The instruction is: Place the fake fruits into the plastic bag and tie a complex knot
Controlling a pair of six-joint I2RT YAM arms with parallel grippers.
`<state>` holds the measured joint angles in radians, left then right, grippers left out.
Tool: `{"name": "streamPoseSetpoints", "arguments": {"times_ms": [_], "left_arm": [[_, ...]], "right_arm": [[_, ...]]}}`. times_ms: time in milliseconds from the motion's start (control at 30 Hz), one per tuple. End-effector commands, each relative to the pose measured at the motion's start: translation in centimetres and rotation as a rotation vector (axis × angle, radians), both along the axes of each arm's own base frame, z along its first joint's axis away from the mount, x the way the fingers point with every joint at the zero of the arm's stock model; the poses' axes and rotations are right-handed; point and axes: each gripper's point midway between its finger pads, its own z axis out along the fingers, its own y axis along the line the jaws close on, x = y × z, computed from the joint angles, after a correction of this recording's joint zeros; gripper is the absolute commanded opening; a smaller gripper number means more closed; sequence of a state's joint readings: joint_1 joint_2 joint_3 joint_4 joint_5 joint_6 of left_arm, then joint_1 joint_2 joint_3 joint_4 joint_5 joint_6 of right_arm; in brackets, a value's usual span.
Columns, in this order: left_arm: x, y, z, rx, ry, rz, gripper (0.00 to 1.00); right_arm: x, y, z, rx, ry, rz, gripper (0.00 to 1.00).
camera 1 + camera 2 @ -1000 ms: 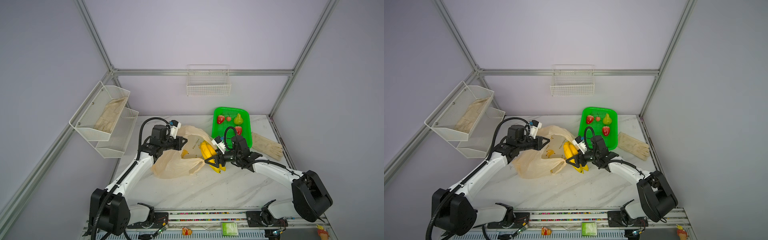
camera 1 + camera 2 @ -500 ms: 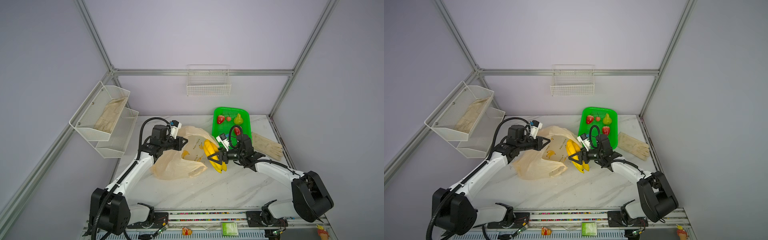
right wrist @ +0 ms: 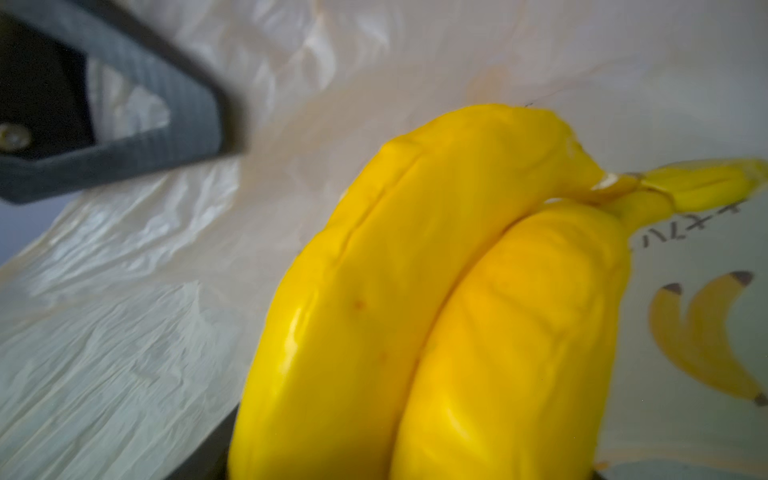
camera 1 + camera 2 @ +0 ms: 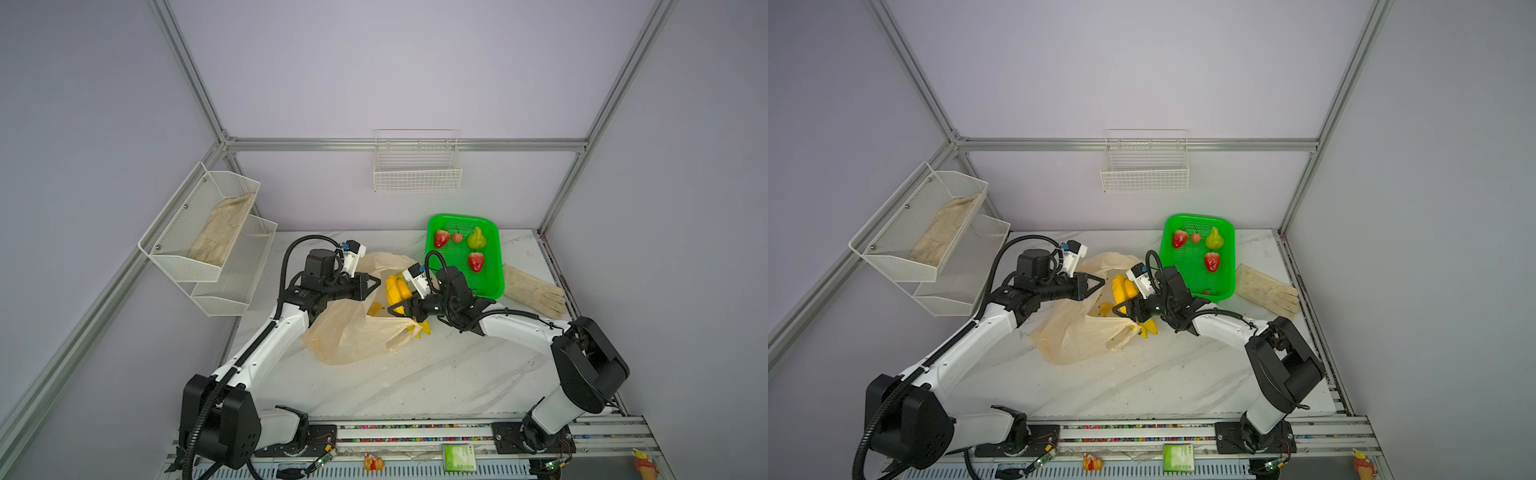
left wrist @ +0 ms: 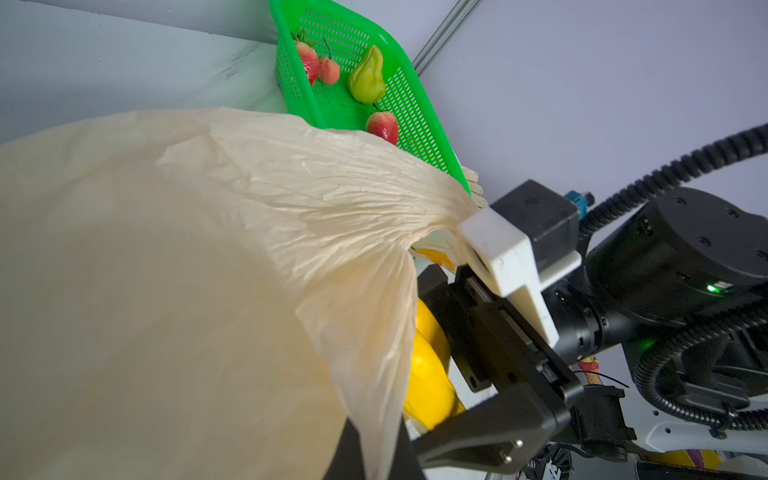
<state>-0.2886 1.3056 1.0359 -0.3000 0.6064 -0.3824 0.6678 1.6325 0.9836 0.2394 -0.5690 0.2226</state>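
Both arms match — white shells along the long links, bulky black housings at the joints. The left arm (image 4: 266,353) and right arm (image 4: 515,330) each carry a ribbed black hose (image 5: 673,164) looping over the wrist, beside a white camera bracket (image 5: 498,249) with a blue plug (image 5: 577,198). The right gripper (image 4: 404,312) has matte black triangular fingers (image 5: 478,432) — two silver screws in one — and small green lights (image 5: 712,287) glow on its wrist housing
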Motion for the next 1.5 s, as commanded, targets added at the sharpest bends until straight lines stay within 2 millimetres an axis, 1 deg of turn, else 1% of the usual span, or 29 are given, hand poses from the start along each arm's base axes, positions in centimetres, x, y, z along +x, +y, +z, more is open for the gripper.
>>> {"name": "streamPoseSetpoints", "arguments": {"times_ms": [0,67,233,333,400,467,567,667,800,867,933,1000,1100,1200,1333,1467], "left_arm": [[0.5,-1.0,5.0,-0.049,-0.127,-0.049,0.0],[0.3,-1.3,4.9,-0.049,-0.129,-0.068,0.0],[0.1,-2.0,4.4,-0.036,-0.126,-0.085,0.0],[0.0,-2.4,3.9,-0.022,-0.12,-0.086,0.0],[0.2,-2.6,3.7,-0.008,-0.121,-0.072,0.0],[0.3,-2.6,3.6,-0.005,-0.111,-0.053,0.0],[0.4,-2.9,3.9,-0.031,-0.097,-0.041,0.0],[0.6,-3.0,4.4,-0.081,-0.086,-0.012,0.0],[0.8,-3.0,5.6,-0.149,-0.084,0.02,0.0],[0.9,-3.0,6.1,-0.17,-0.089,0.026,0.0],[0.8,-3.1,6.3,-0.182,-0.087,0.024,0.0],[0.9,-3.2,6.1,-0.188,-0.075,0.029,0.0],[1.2,-3.1,5.3,-0.183,-0.047,0.073,0.0],[1.0,-3.7,4.9,-0.18,-0.043,0.078,0.0],[1.0,-4.4,4.4,-0.204,-0.016,0.084,0.0],[1.5,-4.6,3.9,-0.24,0.018,0.112,0.0]], "right_arm": [[3.1,-0.5,1.4,0.005,-0.034,-0.174,0.47],[3.4,0.0,1.9,0.063,-0.014,-0.203,0.46],[3.9,1.3,5.1,0.269,0.02,-0.302,0.46],[4.4,2.3,5.5,0.306,0.061,-0.32,0.46],[4.9,2.7,4.8,0.288,0.107,-0.352,0.45],[5.0,2.8,4.1,0.316,0.151,-0.388,0.45],[4.9,3.1,2.8,0.363,0.197,-0.445,0.44],[5.4,2.9,1.9,0.377,0.223,-0.491,0.45],[5.9,1.9,-0.3,0.295,0.204,-0.554,0.45],[6.0,1.6,-1.0,0.255,0.18,-0.56,0.45],[5.9,2.0,-1.0,0.249,0.164,-0.536,0.46],[5.6,2.6,-0.8,0.236,0.147,-0.516,0.5],[5.4,2.5,-1.2,0.239,0.15,-0.518,0.54],[5.5,2.1,-2.0,0.244,0.173,-0.548,0.55],[6.0,2.5,-2.0,0.278,0.196,-0.564,0.57],[6.5,2.5,-2.8,0.302,0.231,-0.596,0.6]]}}
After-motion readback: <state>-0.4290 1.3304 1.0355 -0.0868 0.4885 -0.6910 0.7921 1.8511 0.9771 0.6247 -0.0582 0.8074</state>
